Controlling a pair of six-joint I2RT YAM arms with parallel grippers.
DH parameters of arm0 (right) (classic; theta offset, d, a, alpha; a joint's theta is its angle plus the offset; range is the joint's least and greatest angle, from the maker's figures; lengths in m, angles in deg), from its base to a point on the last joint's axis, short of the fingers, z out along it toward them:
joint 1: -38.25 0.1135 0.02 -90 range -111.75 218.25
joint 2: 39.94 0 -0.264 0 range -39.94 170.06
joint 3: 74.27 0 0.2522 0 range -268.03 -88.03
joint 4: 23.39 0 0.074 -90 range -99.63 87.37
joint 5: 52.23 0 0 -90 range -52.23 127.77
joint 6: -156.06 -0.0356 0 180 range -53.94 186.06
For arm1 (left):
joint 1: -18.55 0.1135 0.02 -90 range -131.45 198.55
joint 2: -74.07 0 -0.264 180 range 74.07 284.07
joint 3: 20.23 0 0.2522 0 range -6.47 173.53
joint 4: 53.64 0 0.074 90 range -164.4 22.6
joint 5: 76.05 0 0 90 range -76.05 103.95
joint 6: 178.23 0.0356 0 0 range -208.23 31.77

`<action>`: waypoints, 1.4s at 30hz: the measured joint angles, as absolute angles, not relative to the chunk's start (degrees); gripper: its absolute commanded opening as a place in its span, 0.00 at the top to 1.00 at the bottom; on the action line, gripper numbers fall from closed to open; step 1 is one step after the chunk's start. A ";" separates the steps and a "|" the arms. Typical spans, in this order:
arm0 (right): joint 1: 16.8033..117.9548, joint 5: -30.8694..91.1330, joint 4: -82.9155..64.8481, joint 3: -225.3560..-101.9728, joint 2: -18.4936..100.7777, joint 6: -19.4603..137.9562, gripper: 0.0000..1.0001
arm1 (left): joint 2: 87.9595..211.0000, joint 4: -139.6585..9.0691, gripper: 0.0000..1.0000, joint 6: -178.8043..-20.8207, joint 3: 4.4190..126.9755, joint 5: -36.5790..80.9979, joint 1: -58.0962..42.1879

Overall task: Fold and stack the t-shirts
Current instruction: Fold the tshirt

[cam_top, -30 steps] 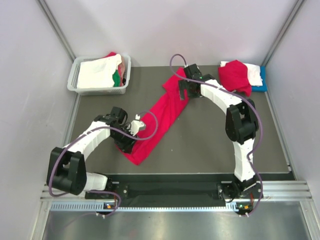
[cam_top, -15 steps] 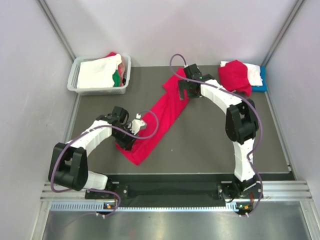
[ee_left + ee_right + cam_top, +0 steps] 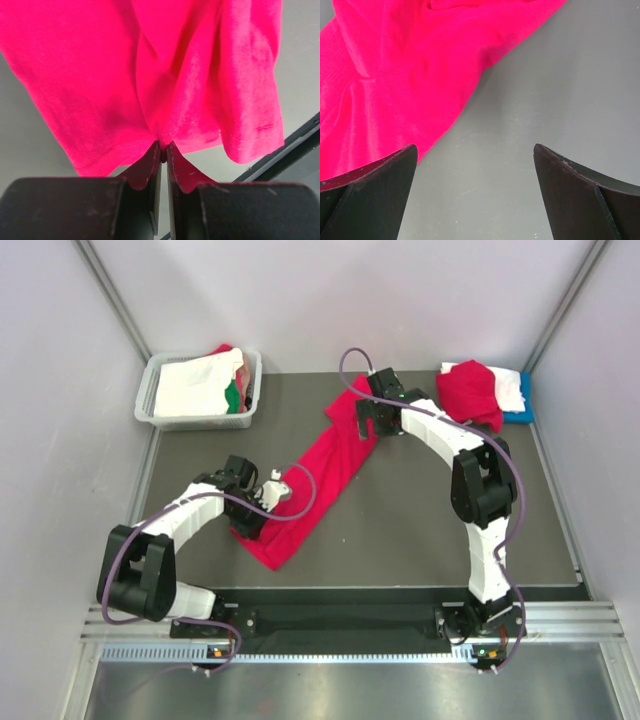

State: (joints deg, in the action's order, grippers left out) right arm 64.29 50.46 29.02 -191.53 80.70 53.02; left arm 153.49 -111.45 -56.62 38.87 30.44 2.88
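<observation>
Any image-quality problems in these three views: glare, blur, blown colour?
Top external: even, soft light, faint shadows, sharp throughout. Left wrist: the red t-shirt is oversaturated, folds flattened; the left pincer is dark and soft near the lens. Right wrist: the table is crisp, no glare; the right pincer is near-black, little detail.

Bright even light, soft shadows; the red t-shirt (image 3: pixel 90 75) looks oversaturated, the left hand (image 3: pixel 163 147) perhaps blurred.
</observation>
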 measured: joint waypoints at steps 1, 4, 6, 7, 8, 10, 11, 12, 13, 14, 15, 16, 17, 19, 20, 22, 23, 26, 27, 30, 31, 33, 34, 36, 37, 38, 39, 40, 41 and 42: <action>64.29 50.44 29.00 -191.51 80.70 53.00 0.00 | 153.49 -111.32 0.86 -56.59 38.83 30.26 2.99; 64.29 50.33 28.98 -191.51 80.70 53.02 0.00 | 153.47 -111.04 0.86 -56.40 38.83 30.13 4.28; 64.29 50.31 28.98 -191.51 80.70 53.02 0.00 | 153.47 -111.04 0.86 -55.96 38.83 30.35 6.40; 64.29 50.31 28.98 -191.51 80.70 53.02 0.00 | 153.47 -111.01 0.86 -55.70 38.83 30.37 7.45; 64.29 50.31 28.98 -191.51 80.70 53.02 0.00 | 153.47 -110.99 0.86 -55.33 38.83 30.40 8.98; 64.29 50.31 28.98 -191.51 80.70 53.02 0.00 | 153.47 -110.99 0.86 -54.93 38.83 30.42 10.86; 64.29 50.29 28.98 -191.51 80.70 53.02 0.00 | 153.43 -111.01 0.86 -54.74 38.83 30.55 11.72; 64.29 50.29 28.98 -191.51 80.70 53.02 0.00 | 153.34 -111.01 0.86 -54.56 38.83 30.59 12.33; 64.29 50.29 28.96 -191.51 80.70 53.02 0.00 | 153.27 -111.04 0.86 -54.39 38.83 30.61 12.68; 64.29 50.29 28.98 -191.51 80.70 53.02 0.00 | 153.16 -111.04 0.86 -54.17 38.83 30.59 13.03; 64.29 50.26 28.96 -191.51 80.70 53.02 0.00 | 152.99 -111.06 0.86 -53.99 38.83 30.59 13.25; 64.29 50.26 28.98 -191.51 80.70 53.02 0.00 | 152.81 -111.06 0.86 -53.86 38.83 30.61 13.38; 64.29 50.24 28.96 -191.51 80.70 53.02 0.00 | 152.55 -111.08 0.86 -53.71 38.83 30.66 13.64; 64.29 50.24 28.96 -191.51 80.70 53.05 0.00 | 151.92 -111.15 0.86 -53.47 38.83 30.99 14.25; 64.29 50.24 28.96 -191.51 80.70 53.05 0.00 | 151.59 -111.21 0.86 -53.34 38.83 31.12 14.78; 64.29 50.24 28.96 -191.51 80.70 53.05 0.00 | 151.09 -111.43 0.86 -53.01 38.80 31.16 15.63; 64.29 50.24 28.96 -191.51 80.70 53.05 0.00 | 150.91 -111.54 0.86 -52.77 38.78 31.18 15.93; 64.29 50.24 28.96 -191.51 80.70 53.05 0.00 | 150.82 -111.56 0.88 -52.03 38.24 31.07 16.61; 64.29 50.24 28.98 -191.51 80.70 53.05 0.00 | 150.89 -111.65 0.88 -51.72 37.97 31.25 16.90; 64.29 50.24 28.98 -191.51 80.70 53.05 0.01 | 152.00 -112.11 0.88 -50.47 37.93 32.47 19.63; 64.29 50.24 28.98 -191.51 80.70 53.05 0.00 | 152.40 -112.11 0.88 -50.21 37.93 32.62 20.61; 64.29 50.24 28.98 -191.51 80.70 53.05 0.00 | 153.16 -112.19 0.87 -49.71 37.93 32.80 22.18; 64.27 50.22 28.98 -191.51 80.70 53.05 0.00 | 153.36 -112.39 0.87 -49.47 37.95 33.11 22.58; 64.27 50.11 28.98 -191.51 80.70 53.05 0.00 | 153.36 -113.37 0.82 -49.25 38.30 34.20 22.64; 64.27 50.09 28.96 -191.51 80.70 53.05 0.01 | 153.36 -114.01 0.78 -49.21 38.67 34.75 22.62; 64.27 50.07 28.96 -191.51 80.70 53.05 0.00 | 153.36 -114.55 0.76 -49.14 39.22 35.31 22.58; 64.27 50.07 28.98 -191.51 80.70 53.05 0.00 | 153.36 -115.14 0.71 -49.05 39.85 35.79 22.58; 64.27 50.05 28.96 -191.51 80.70 53.05 0.00 | 153.36 -115.52 0.69 -48.97 40.40 36.08 22.58; 64.27 50.02 28.96 -191.51 80.70 53.02 0.00 | 153.36 -115.84 0.66 -48.95 41.06 36.47 22.58; 64.27 50.02 28.96 -191.51 80.72 53.02 0.00 | 153.36 -115.98 0.63 -48.92 41.56 36.84 22.53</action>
